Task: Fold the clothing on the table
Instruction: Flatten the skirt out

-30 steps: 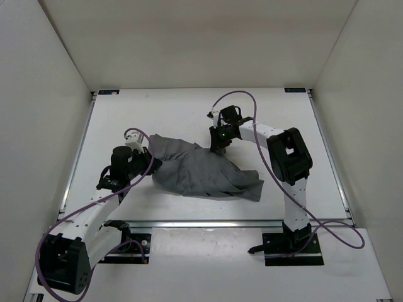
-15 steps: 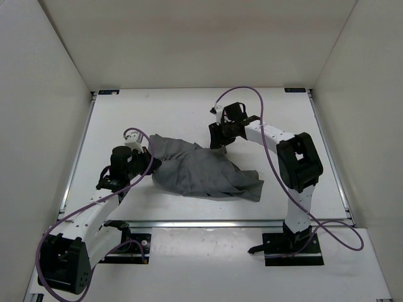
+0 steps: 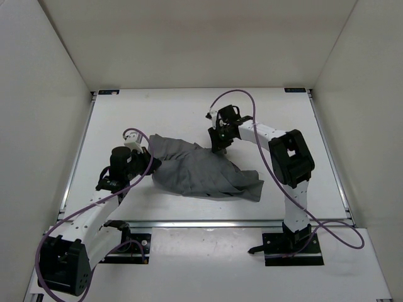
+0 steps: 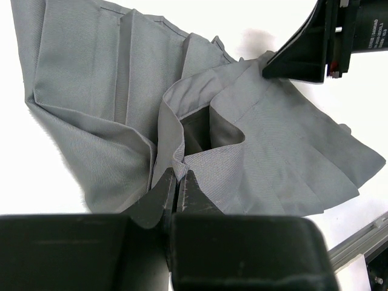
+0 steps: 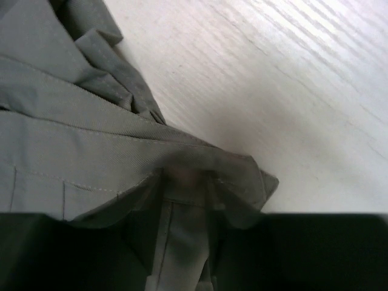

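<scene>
**Item 1, left end effector (image 4: 179,180).** We record its fingers pressed together at the bottom centre of the left wrist frame. They pinch a raised fold of the clothing (image 4: 91,91). Just above the pinch the fabric opens into a small dark pocket. Pleat-like creases fan from there to the upper left and to the right.

**Item 2, right end effector (image 5: 182,236).** We note a stitched hem of the same garment lying between its two dark, blurred fingers at the bottom of the right wrist frame. The fingers stand apart around the cloth. We cannot tell whether they clamp it.

**Item 3, the clothing.** It is dark grey and crumpled, and lies just left of and below the middle of the overhead frame. Its left edge meets the left end effector and its upper edge meets the right one. An uneven hem trails toward the lower right.

**Item 4, the arms.** The left arm (image 3: 94,214) rises from the lower left of the overhead frame. The right arm (image 3: 289,163) reaches in from the lower right, bent over the garment's upper edge. A purple cable (image 3: 234,94) loops over the right arm's wrist.

**Item 5, the bench (image 3: 157,113).** It is white and carries the garment. We list a metal rail (image 3: 201,221) along its lower edge and a black bracket (image 3: 108,92) at its upper left corner.

**Item 6, the walls (image 3: 189,44).** They are plain white and enclose the bench at the top, left and right of the frame.
</scene>
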Robot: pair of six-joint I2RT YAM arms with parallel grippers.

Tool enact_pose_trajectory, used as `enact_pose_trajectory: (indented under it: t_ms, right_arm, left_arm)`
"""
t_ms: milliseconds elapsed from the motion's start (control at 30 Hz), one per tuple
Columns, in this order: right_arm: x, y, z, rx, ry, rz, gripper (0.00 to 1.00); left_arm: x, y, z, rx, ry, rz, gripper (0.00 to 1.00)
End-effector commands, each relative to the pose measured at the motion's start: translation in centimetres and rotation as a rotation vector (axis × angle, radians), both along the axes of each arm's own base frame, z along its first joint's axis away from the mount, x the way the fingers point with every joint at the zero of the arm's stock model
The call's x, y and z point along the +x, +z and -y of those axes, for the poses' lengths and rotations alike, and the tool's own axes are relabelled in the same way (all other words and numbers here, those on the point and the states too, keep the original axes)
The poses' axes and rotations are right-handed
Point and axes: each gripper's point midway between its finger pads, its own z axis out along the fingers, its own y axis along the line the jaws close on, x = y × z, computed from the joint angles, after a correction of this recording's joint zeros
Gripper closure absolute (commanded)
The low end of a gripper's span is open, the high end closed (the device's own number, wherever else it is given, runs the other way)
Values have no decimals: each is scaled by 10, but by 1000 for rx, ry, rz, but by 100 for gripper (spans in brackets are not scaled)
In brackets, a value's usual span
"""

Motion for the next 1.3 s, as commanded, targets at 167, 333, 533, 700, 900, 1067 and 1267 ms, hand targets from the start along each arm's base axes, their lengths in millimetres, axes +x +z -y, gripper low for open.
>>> enact_pose_trajectory:
  t_ms: [167, 333, 533, 700, 900, 1067, 1267]
  right_arm:
    - [1, 7, -4, -1, 19, 10, 100]
    - [8, 58, -7, 73, 1, 172, 100]
    - [11, 46, 17, 14, -66, 148, 56]
    - [19, 21, 27, -24, -91, 102, 47]
    - [21, -1, 33, -76, -122, 84, 41]
    - [17, -17, 32, -127, -120, 39, 46]
    - [-2, -33, 27, -95, -105, -83, 100]
  left_arm:
    - [-2, 1, -1, -12, 0, 14, 100]
    - [-1, 1, -3, -11, 9, 6, 100]
    - [-3, 1, 0, -15, -2, 8, 100]
    - [-3, 2, 0, -16, 1, 12, 100]
    - [-3, 2, -1, -15, 6, 12, 100]
    - [-3, 1, -2, -16, 9, 12, 100]
    - [-1, 2, -4, -17, 18, 12, 100]
